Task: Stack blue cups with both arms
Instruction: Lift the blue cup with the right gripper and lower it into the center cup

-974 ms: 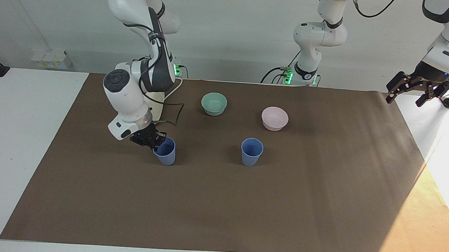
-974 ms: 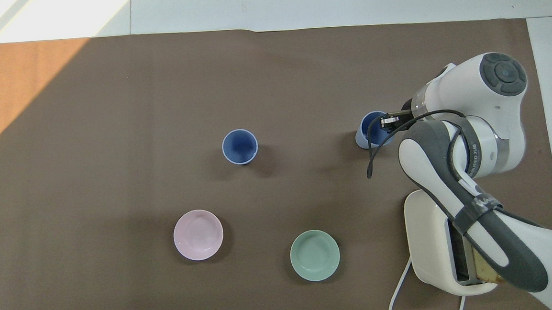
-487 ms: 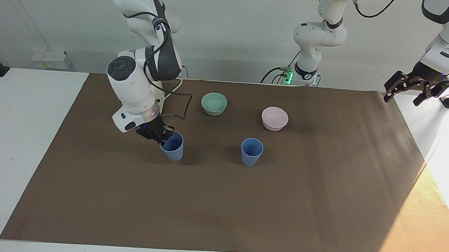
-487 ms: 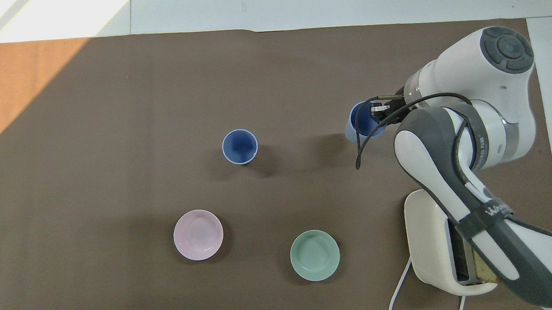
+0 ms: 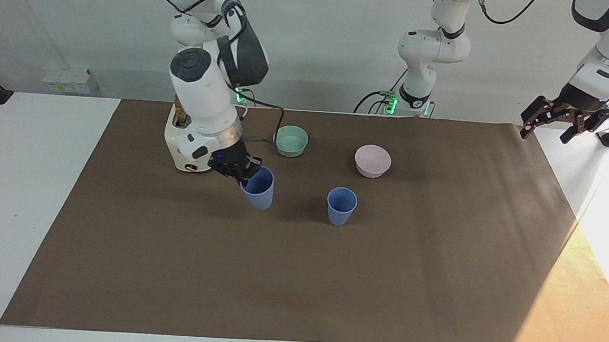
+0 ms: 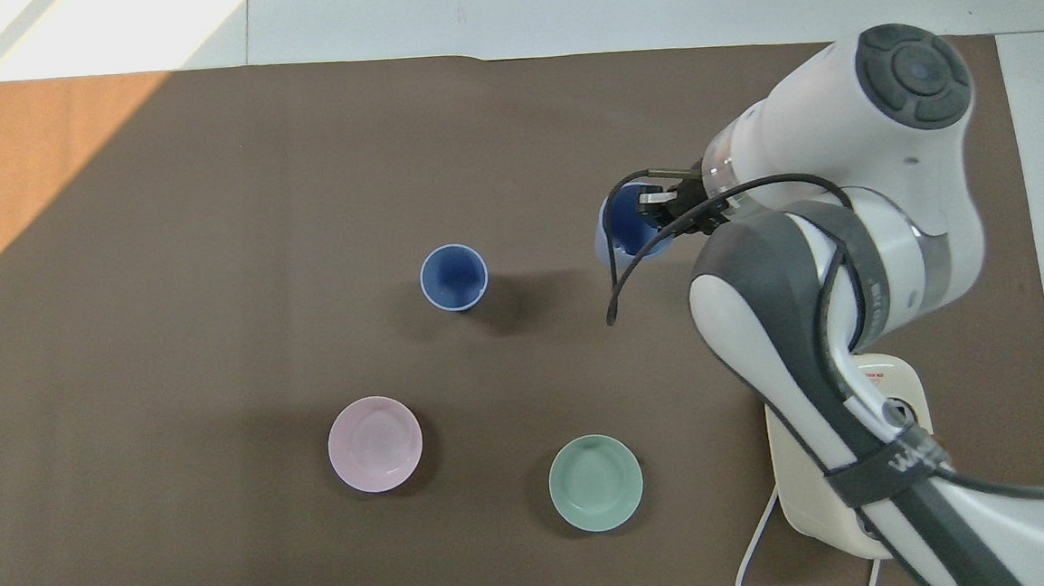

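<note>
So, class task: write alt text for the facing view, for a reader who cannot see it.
The right tool grips a blue cup by its rim, lifted above the brown mat beside a second blue cup. The open left tool waits off the mat's end.

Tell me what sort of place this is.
Probably a robotics lab: three white arms stand at a table under a brown mat, the right claw holding a blue cup among staged bowls, with cabling along a bare wall.

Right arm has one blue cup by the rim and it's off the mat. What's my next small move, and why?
Probably carry it sideways until it hangs over the standing cup, then lower. The right gripper is shut on the held cup's rim, tilted, above the brown mat, with a gap to the other cup. The left gripper waits open off the mat at its own end.
</note>
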Motion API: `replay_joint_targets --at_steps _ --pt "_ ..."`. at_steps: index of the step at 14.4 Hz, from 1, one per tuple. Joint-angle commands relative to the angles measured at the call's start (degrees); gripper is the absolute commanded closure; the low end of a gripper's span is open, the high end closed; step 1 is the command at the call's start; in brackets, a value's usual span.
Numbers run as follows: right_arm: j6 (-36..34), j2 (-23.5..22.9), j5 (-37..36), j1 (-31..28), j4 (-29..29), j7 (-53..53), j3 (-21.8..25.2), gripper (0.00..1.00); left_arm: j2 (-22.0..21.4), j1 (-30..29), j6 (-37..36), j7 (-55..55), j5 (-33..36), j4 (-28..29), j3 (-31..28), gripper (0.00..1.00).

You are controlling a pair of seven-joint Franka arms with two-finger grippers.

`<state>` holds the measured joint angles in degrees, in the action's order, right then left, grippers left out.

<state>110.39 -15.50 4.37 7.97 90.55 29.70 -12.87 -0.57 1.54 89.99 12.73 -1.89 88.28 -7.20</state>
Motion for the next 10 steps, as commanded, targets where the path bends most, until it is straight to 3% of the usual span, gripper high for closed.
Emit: replay_joint_targets --at_steps 1,10 --pt "-0.61 -3.47 0.91 4.32 -6.95 10.08 -0.22 1.00 0.40 0.04 -1.66 0.27 0.84 -1.44 0.35 0.00" --pt "4.92 -10.42 0.82 12.77 -13.12 23.65 -0.14 1.00 0.40 -0.05 -1.66 0.27 0.84 -1.44 0.35 0.00"
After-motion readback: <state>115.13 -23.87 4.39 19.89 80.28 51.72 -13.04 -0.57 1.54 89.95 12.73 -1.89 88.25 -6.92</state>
